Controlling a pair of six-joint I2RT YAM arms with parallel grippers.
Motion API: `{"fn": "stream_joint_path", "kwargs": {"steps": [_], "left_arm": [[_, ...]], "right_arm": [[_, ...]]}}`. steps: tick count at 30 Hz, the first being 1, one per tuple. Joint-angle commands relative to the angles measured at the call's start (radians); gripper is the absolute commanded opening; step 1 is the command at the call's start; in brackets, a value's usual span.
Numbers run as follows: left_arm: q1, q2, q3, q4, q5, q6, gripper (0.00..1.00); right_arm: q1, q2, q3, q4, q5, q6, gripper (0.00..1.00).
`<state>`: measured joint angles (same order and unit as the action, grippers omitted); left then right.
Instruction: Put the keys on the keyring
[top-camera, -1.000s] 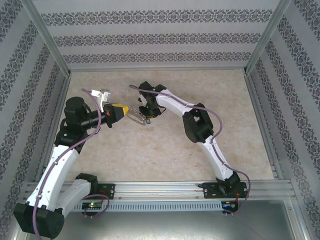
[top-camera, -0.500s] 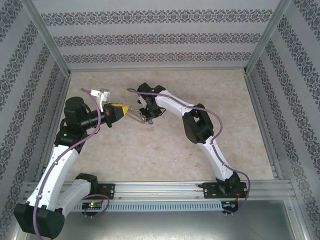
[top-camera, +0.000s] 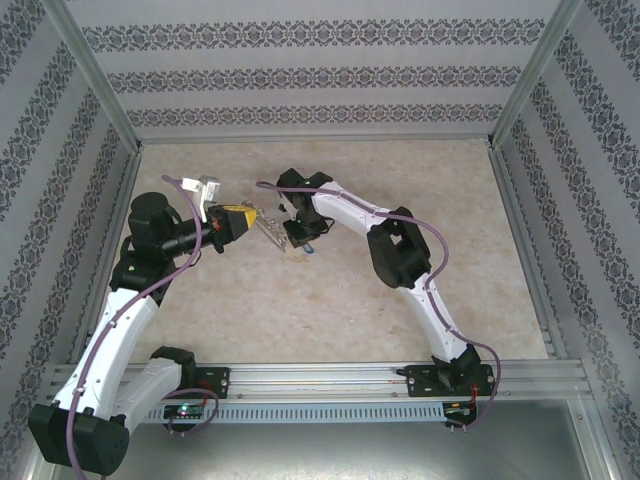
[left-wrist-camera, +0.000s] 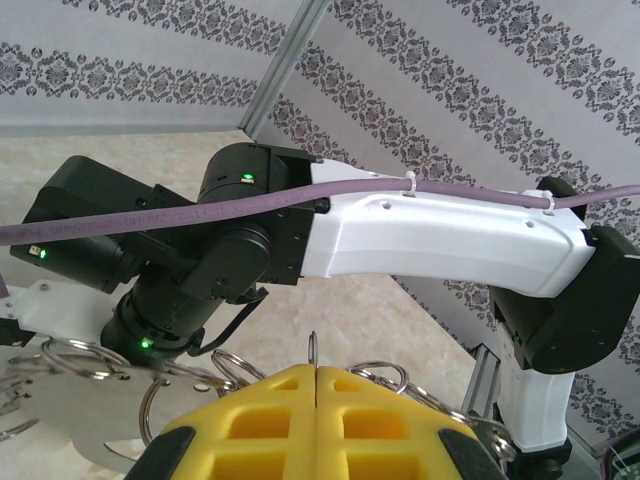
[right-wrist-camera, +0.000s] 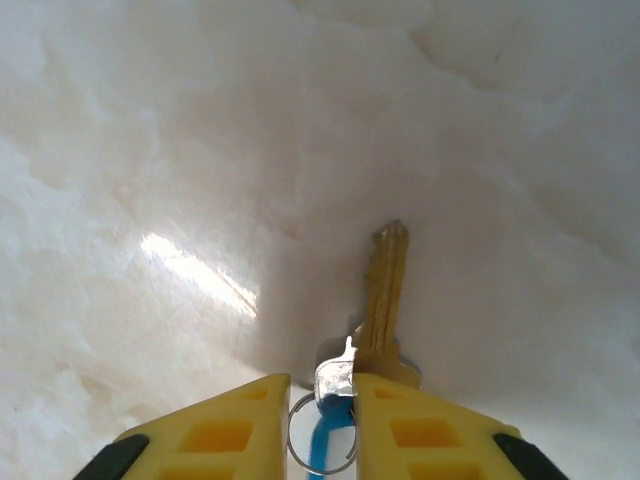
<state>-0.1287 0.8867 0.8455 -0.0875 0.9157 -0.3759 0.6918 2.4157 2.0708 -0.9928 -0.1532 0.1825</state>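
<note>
Wire of keyring (top-camera: 268, 230) is clamped between the fully closed jaws of left gripper (left-wrist-camera: 315, 380), poking out at 12 o'clock in its wrist view. Small loops (left-wrist-camera: 235, 362) fan out at 9 and 3 o'clock. From above, keyring juts from left gripper toward 4 o'clock, its far end just beside right gripper (right-wrist-camera: 320, 382).

The key (right-wrist-camera: 385, 290) is down at table (top-camera: 330, 300) level, shaft pointing to 12 o'clock out of right gripper. Its head end, a silver bit (right-wrist-camera: 335, 378) and a small ring (right-wrist-camera: 293, 440) sit in the narrow gap between the yellow jaws, with the key's blue part just below. Jaws are nearly closed around the head; can't tell if they're actually pinching. From above, the blue shows at 5 o'clock of that gripper.

Handling, judged: key is light, stiff, flat, smooth metal, so it's likely to pivot or slip if pinched on an edge. Best hold is flat across the head, leaving the hole free. Keyring wire is thin and springy and will flex and swing, with its strung pieces dangling loose. Hold it close to the split end. Risk: key twists in the jaws when it meets the wire.
</note>
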Motion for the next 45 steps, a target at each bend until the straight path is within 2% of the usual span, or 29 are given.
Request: {"fn": "stream_joint_path", "kwargs": {"steps": [1, 6, 10, 17, 22, 30, 34, 45], "left_arm": [[0.014, -0.004, -0.003, 0.06, 0.031, -0.016, 0.0], [0.014, -0.002, -0.005, 0.063, 0.034, -0.018, 0.0], [0.014, -0.004, -0.006, 0.067, 0.035, -0.021, 0.0], [0.015, -0.006, -0.011, 0.069, 0.037, -0.022, 0.0], [0.014, -0.006, -0.012, 0.072, 0.038, -0.025, 0.0], [0.013, -0.012, -0.009, 0.055, 0.036, -0.016, 0.0], [0.014, -0.009, -0.009, 0.054, 0.032, -0.012, 0.0], [0.014, -0.009, -0.008, 0.061, 0.028, -0.016, 0.0]], "right_arm": [[-0.001, -0.06, -0.048, -0.018, 0.01, 0.006, 0.18], [-0.012, -0.118, -0.123, 0.02, -0.003, 0.012, 0.1], [-0.024, -0.166, -0.171, 0.047, -0.003, 0.011, 0.1], [-0.047, -0.218, -0.209, 0.072, -0.004, 0.01, 0.17], [-0.051, -0.203, -0.193, 0.079, -0.044, 0.023, 0.31], [-0.075, -0.185, -0.223, 0.08, -0.138, 0.1, 0.38], [-0.075, -0.161, -0.22, 0.065, -0.19, 0.144, 0.39], [-0.088, -0.119, -0.226, 0.075, -0.235, 0.212, 0.34]]}}
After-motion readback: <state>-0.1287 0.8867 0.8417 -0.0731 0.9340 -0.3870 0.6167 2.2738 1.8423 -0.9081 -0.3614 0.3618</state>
